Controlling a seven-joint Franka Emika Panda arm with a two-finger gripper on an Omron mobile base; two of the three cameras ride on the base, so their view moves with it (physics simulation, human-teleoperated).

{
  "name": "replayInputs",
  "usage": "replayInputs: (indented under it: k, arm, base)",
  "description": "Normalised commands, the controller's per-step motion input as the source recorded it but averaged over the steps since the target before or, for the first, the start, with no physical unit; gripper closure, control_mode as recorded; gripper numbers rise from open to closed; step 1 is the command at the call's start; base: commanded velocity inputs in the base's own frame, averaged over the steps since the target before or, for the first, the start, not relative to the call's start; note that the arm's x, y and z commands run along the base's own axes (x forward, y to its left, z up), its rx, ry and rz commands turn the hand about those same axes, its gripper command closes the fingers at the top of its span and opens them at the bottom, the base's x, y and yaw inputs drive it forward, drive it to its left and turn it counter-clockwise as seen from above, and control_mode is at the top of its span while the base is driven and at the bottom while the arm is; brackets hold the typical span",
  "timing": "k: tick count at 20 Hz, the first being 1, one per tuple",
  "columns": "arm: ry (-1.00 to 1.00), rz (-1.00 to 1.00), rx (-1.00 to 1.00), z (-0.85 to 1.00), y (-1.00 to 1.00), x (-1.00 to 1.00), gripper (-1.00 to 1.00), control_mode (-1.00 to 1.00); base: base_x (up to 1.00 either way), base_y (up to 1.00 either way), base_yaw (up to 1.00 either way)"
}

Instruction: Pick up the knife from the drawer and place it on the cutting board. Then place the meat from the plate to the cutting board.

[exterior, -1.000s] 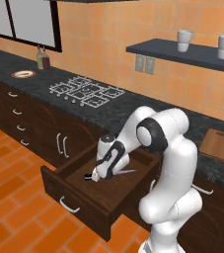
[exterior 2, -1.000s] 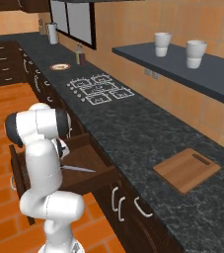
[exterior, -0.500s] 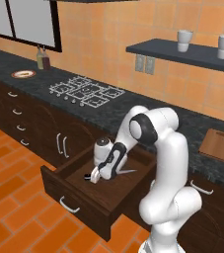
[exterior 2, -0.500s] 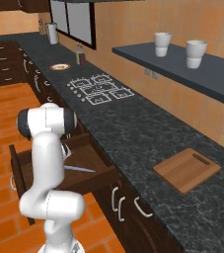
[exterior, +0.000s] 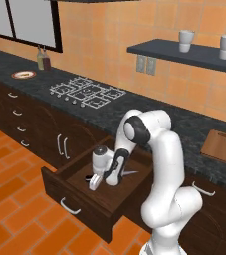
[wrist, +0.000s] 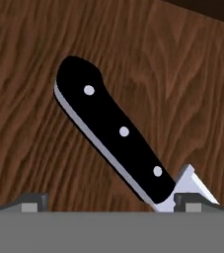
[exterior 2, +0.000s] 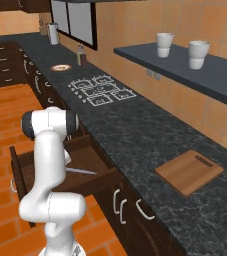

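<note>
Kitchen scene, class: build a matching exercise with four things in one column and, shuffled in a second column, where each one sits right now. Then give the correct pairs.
Things:
1. knife
2. cutting board
3. plate
4. gripper

Places:
A. bare on the dark counter, to the right of the stove
B. on the counter at the far left, near the two bottles
C. lying flat on the floor of the open drawer
D. down inside the drawer, jaws open just above the knife

Pairs: 1-C, 2-A, 3-B, 4-D
</note>
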Motion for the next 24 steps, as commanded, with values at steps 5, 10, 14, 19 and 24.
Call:
replayInputs:
  k: [5,10,14,19,24]
  arm:
    - [-0.01,0.00,0.00,0.01,0.00,0.24,-1.00,-1.00]
    - [0.00,0.00,0.00,0.13,0.00,0.40,-1.00,-1.00]
    - [0.02,0.00,0.00,0.12,0.11,0.11,-1.00,-1.00]
    - [-0.01,0.00,-0.05,0.21,0.13,0.00,-1.00,-1.00]
    - [0.01,0.00,0.00,0.61,0.00,0.16,-1.00,-1.00]
  base:
    - [0.00,0.00,0.00]
    - [0.00,0.00,0.00]
    - [0.00,0.00,0.00]
    - [0.00,0.00,0.00]
    - [0.00,0.00,0.00]
